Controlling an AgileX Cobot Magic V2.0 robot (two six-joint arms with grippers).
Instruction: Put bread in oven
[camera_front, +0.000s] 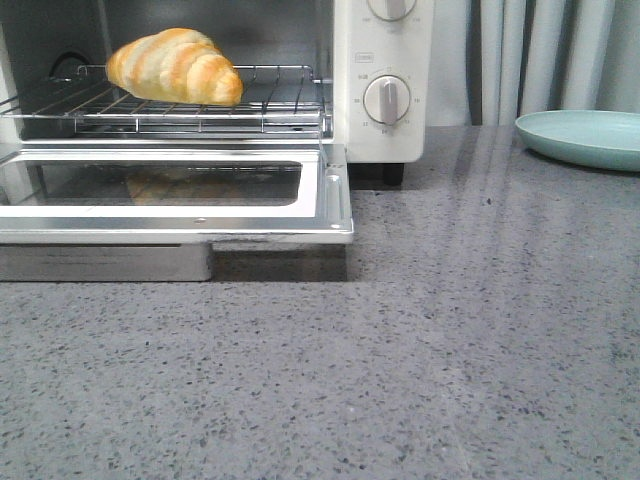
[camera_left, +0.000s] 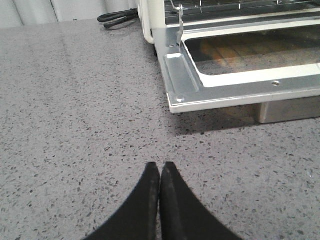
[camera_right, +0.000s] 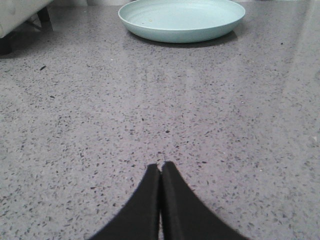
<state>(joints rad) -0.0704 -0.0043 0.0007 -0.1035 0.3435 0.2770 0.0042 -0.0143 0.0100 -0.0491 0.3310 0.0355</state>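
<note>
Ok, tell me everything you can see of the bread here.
The bread is a croissant-shaped roll, glossy, with a golden-orange crust and paler cream stripes. It lies on its side on the wire rack inside the oven, towards the rack's left, touching only the rack. No gripper is near it. The open door lies flat below, its glass showing a faint reflection of the roll.

The oven (camera_front: 382, 90) is cut off at the front view's top and left edges, so only its lower dial shows whole and the dial markings are too small to read. Ahead of the right gripper (camera_right: 160, 167), the plate (camera_front: 585, 137) runs off the front view's right edge. Beyond the left gripper (camera_left: 160, 167), the oven door (camera_left: 240, 95) is cropped, and a black cable (camera_left: 116, 18) disappears behind the oven.
</note>
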